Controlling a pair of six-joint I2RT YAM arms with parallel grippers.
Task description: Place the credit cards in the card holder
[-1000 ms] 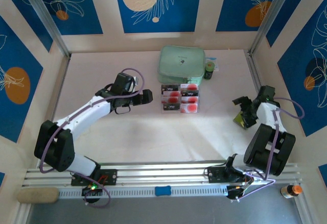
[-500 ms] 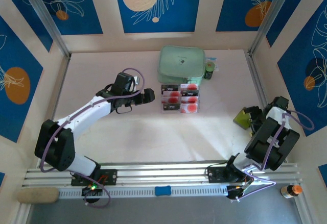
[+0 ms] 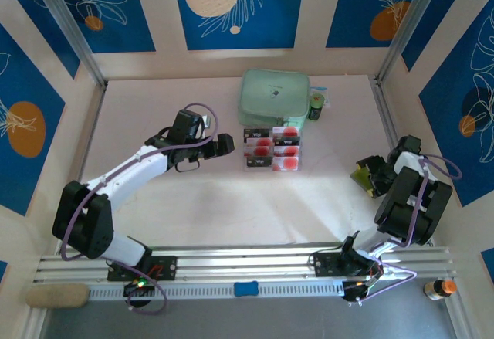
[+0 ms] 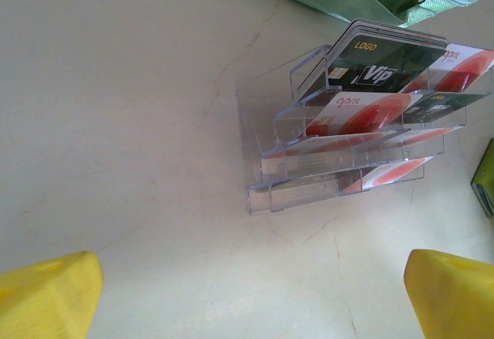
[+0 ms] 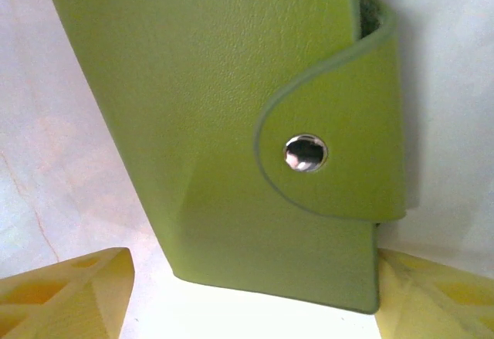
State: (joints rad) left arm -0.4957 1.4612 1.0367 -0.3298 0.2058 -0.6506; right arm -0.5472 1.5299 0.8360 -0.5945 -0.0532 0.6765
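Right wrist, right hand (image 5: 251, 296) wide astride card holder (image 5: 224, 115) edge, left hand (image 4: 248, 293) wide over open table (image 4: 116, 123)

The right arm (image 3: 407, 204) pulls back toward the wall and folds tighter; the right fingers (image 5: 65, 293) swing out, then return to flank the holder (image 5: 224, 123).

Light: bright, even, from overhead.
Shadows: one soft grey shadow on the table (image 5: 448, 84), right of the card holder (image 5: 216, 107).
Glare: white spot on the snap button (image 5: 306, 153); clear tray (image 4: 340, 177) glints.
Focus: wrist views soften toward their edges.
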